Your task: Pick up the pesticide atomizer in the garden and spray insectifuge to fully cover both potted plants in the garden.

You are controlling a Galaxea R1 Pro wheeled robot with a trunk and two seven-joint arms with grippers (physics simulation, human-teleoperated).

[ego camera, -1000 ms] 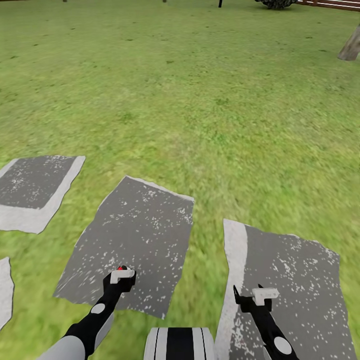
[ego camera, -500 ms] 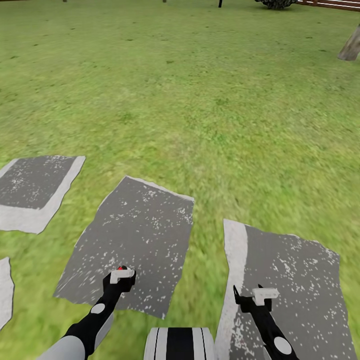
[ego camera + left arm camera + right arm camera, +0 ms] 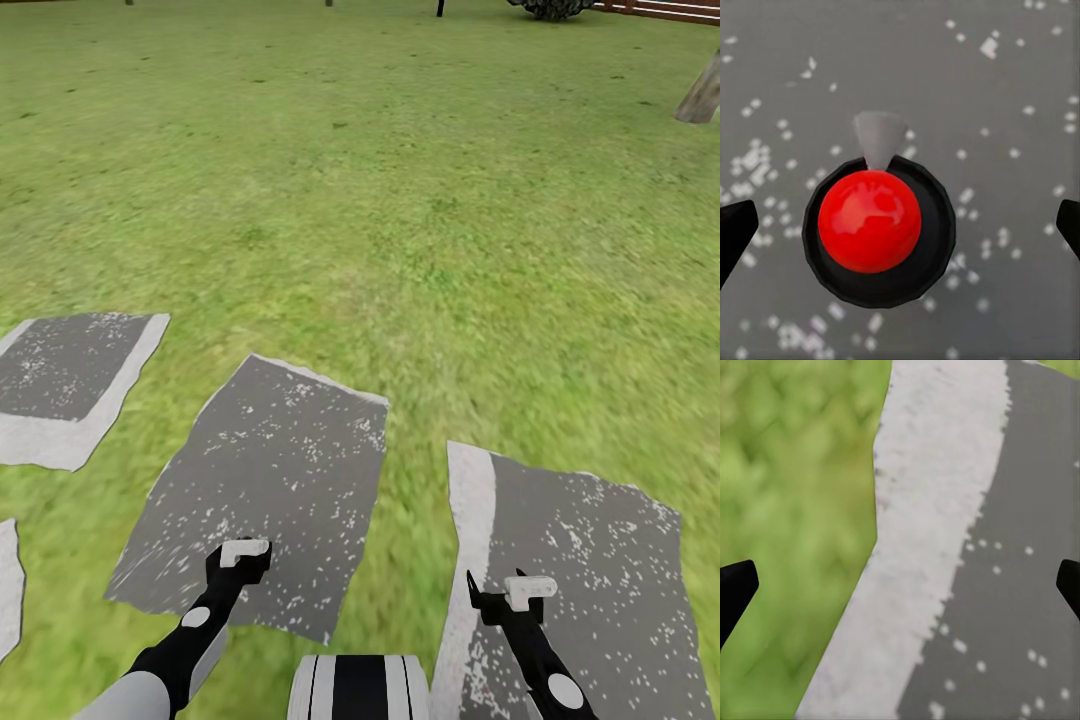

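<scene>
Our left pincer (image 3: 243, 552) and right pincer (image 3: 497, 590) both hang released over grey white-flecked stepping stones (image 3: 262, 480) set in the green garden lawn (image 3: 400, 200). Far ahead stand a brown slatted fence (image 3: 665, 8) and a leaning trunk (image 3: 700, 92). From the left wrist we see a glossy red ball in a black round socket (image 3: 874, 225) above the stone.

Legible text, labels, brands, numbers, signs: none. No lettering or numerals could be read on any surface in the head view or in either wrist view.
</scene>
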